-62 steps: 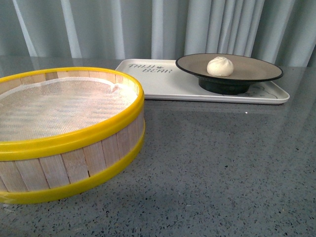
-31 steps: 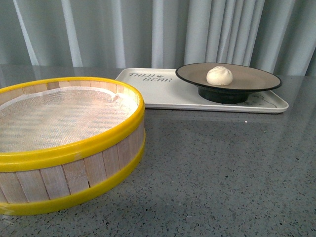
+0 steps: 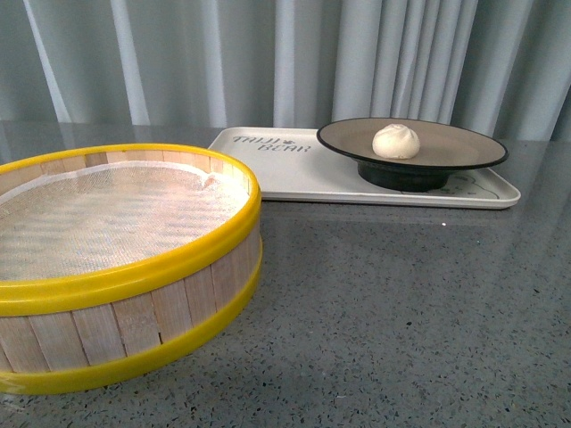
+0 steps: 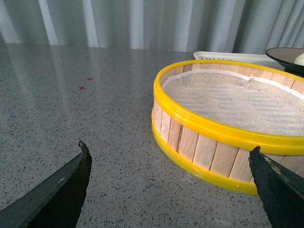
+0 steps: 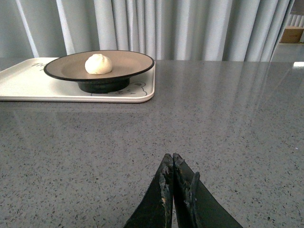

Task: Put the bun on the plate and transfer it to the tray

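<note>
You see the bun (image 3: 396, 141) sitting on the plate (image 3: 464, 152), a little off its centre, and the plate stands on the right part of the tray (image 3: 285, 165) near the far edge of the bench (image 3: 401, 303). The yellow-rimmed wooden steamer basket (image 3: 116, 267) sits closer, toward the near left corner, holding only its white mesh liner. Your left gripper (image 4: 171, 185) hangs over the bench with its jaws wide apart, just beside the basket. Your right gripper (image 5: 172, 166) has its jaws pressed together on nothing, well apart from the tray.
</note>
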